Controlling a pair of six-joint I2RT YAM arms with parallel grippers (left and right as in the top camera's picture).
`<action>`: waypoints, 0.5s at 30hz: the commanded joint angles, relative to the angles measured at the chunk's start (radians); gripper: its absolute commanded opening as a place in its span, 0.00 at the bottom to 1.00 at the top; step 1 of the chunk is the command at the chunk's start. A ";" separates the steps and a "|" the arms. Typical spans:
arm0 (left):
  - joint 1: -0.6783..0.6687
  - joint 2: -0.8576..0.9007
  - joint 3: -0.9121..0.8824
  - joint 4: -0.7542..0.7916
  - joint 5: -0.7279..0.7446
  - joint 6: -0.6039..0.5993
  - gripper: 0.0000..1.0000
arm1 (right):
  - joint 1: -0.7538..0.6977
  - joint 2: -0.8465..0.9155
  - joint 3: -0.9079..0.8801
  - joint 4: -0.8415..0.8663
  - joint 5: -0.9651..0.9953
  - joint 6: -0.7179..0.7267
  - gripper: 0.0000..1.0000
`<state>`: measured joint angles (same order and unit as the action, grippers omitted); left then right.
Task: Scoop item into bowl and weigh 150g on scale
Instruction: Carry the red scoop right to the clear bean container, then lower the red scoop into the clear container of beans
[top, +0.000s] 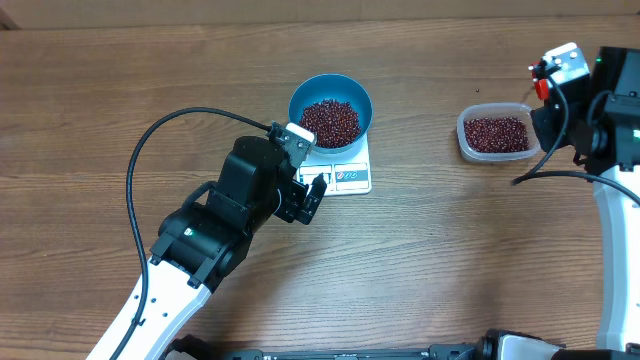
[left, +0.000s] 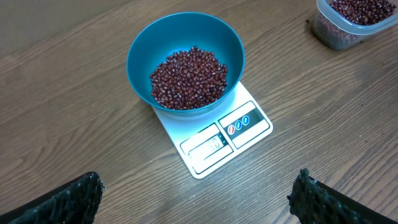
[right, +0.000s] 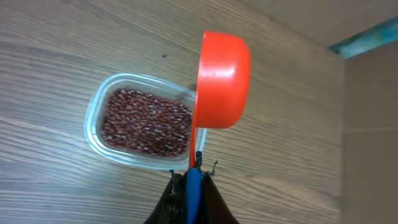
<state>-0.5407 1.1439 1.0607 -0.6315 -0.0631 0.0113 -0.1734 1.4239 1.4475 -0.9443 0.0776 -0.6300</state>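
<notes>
Open table (top: 415, 130) between bowl (top: 299, 102) and tub (top: 465, 141)

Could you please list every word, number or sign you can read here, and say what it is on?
On the scale, the display: faint digits, too blurred to read.
Its buttons: three small coloured marks, too small to read.
On the bowl, tub and scoop: no lettering visible.
</notes>
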 joint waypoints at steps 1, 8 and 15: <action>0.004 0.002 -0.003 0.000 0.001 0.019 1.00 | 0.008 -0.016 0.033 0.008 0.087 -0.033 0.04; 0.004 0.002 -0.003 0.000 0.002 0.019 1.00 | -0.018 -0.013 0.033 0.029 0.051 0.426 0.04; 0.004 0.002 -0.003 0.000 0.002 0.019 1.00 | -0.097 0.040 -0.033 0.014 -0.188 0.916 0.04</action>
<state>-0.5407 1.1439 1.0607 -0.6315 -0.0631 0.0113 -0.2546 1.4357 1.4437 -0.9398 -0.0010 0.0212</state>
